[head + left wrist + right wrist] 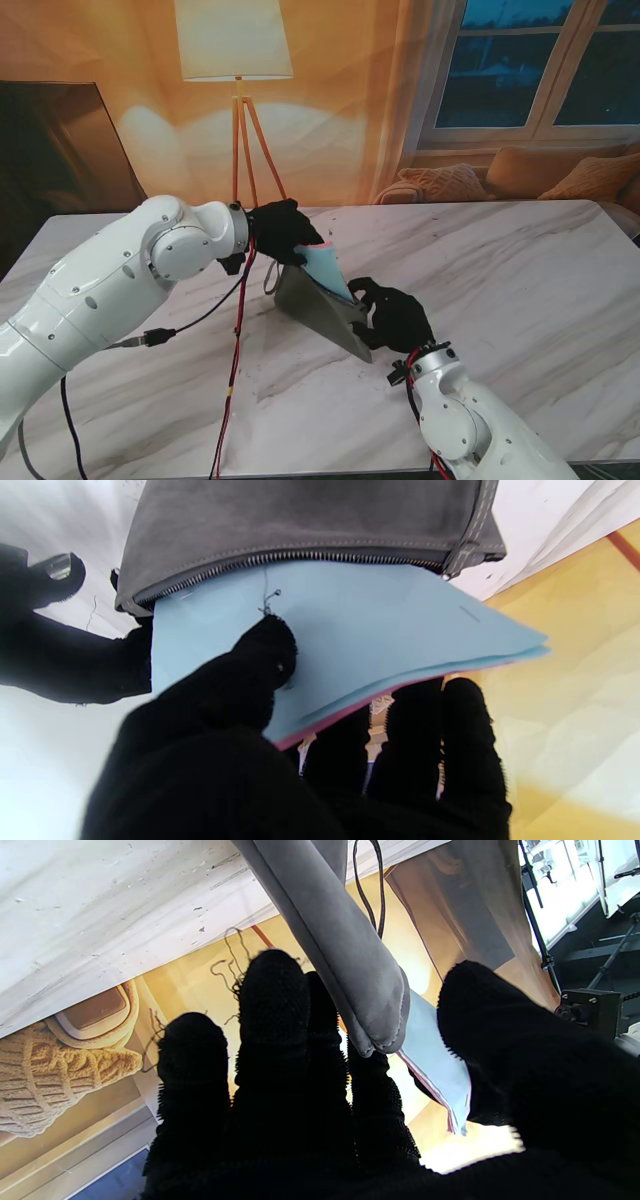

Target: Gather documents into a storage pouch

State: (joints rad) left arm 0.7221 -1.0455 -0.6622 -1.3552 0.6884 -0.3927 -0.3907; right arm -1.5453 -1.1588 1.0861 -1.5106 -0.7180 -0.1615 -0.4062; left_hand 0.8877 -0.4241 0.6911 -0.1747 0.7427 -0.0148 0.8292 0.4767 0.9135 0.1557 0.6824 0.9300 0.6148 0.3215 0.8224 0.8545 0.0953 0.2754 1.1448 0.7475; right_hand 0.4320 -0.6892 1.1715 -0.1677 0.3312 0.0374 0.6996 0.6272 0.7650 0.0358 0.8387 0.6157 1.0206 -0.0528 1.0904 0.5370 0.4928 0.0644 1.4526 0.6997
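Observation:
A grey zip pouch stands on edge in the middle of the marble table, its mouth open toward my left hand. A stack of light blue documents with a pink sheet underneath sticks partly out of the zipper opening. My left hand is shut on the stack's free end, thumb on top of the documents and fingers underneath. The pouch covers the stack's far edge. My right hand is part open around the pouch's near end. The pouch and the documents sit between its fingers and thumb.
Red and black cables hang from my left arm down across the table on the left of the pouch. A floor lamp stands beyond the table's far edge. Sofa cushions lie behind the far right corner.

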